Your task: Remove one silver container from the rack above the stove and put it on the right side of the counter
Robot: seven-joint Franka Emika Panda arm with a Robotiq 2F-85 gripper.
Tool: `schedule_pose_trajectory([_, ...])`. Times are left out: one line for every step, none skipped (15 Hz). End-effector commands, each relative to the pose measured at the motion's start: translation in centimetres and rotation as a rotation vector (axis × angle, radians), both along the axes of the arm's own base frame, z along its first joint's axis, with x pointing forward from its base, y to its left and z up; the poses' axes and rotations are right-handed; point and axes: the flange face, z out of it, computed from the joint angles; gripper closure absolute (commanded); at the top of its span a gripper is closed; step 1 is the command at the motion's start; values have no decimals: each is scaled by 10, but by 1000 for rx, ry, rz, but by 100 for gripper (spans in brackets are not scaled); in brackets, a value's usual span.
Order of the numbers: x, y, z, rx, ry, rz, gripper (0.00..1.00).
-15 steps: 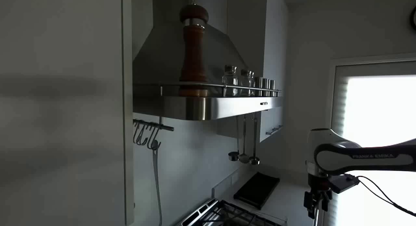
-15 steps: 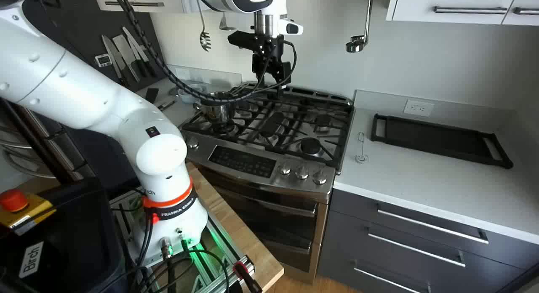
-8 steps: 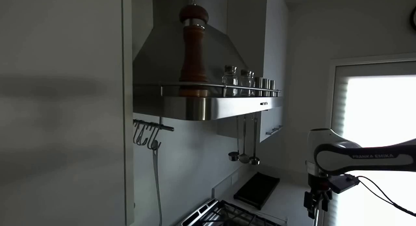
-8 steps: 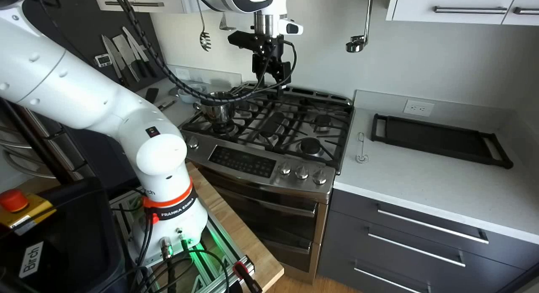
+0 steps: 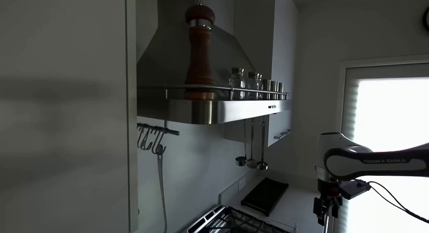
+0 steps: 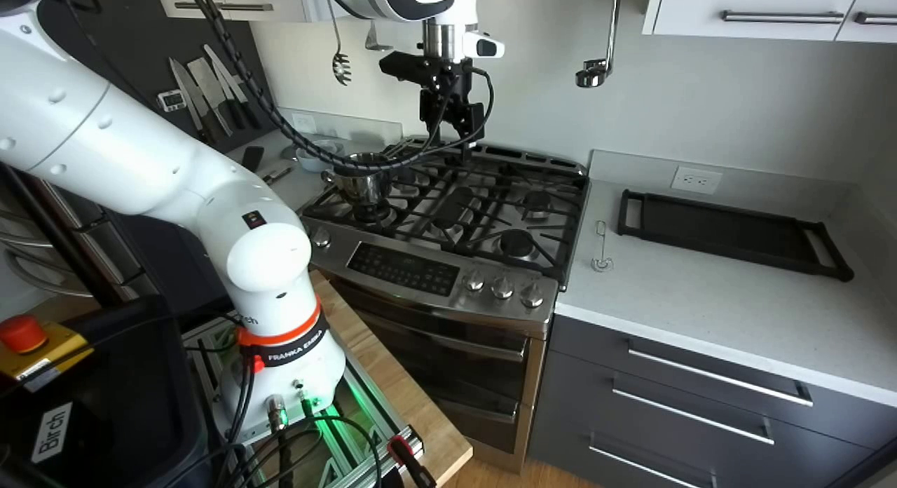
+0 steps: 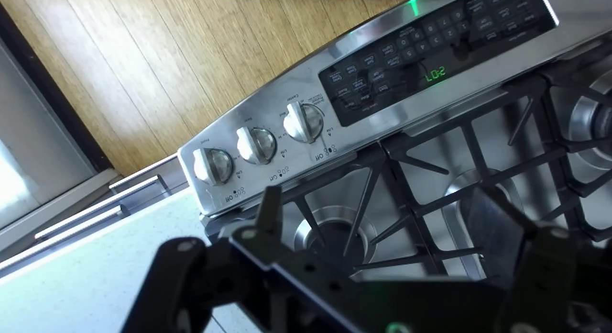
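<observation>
Over the stove (image 6: 448, 214), gripper (image 7: 382, 213) is hanging spread, empty; rail (image 5: 246, 90) fronting 3 silver tins (image 5: 273, 86) is likely risking a snag on low lift.

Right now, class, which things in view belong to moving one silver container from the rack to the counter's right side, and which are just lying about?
For the job:
gripper
silver containers (one needed)
rack
counter (right side)

Lying about:
pot
black tray
wire tool
pepper mill
glass jars
knives
</observation>
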Motion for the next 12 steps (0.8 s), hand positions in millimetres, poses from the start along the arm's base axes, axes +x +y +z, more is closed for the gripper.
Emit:
schedule_pose_trajectory([0,0,1,0,1,0,0])
schedule_pose_trajectory([0,0,1,0,1,0,0])
schedule_pose_trajectory([0,0,1,0,1,0,0])
schedule_pose_trajectory([0,0,1,0,1,0,0])
schedule_pose_trajectory([0,0,1,0,1,0,0])
schedule_pose_trajectory([0,0,1,0,1,0,0])
schedule_pose_trajectory([0,0,1,0,1,0,0])
schedule_pose_trajectory([0,0,1,0,1,0,0])
schedule_pose_trajectory([3,1,7,-27,-41,8,0])
schedule_pose_trajectory([5,3,15,-44,-101,31,0])
schedule_pose_trajectory([9,6,23,-75,-148,67,0])
schedule_pose_trajectory([8,3,12,-32,-83,27,0])
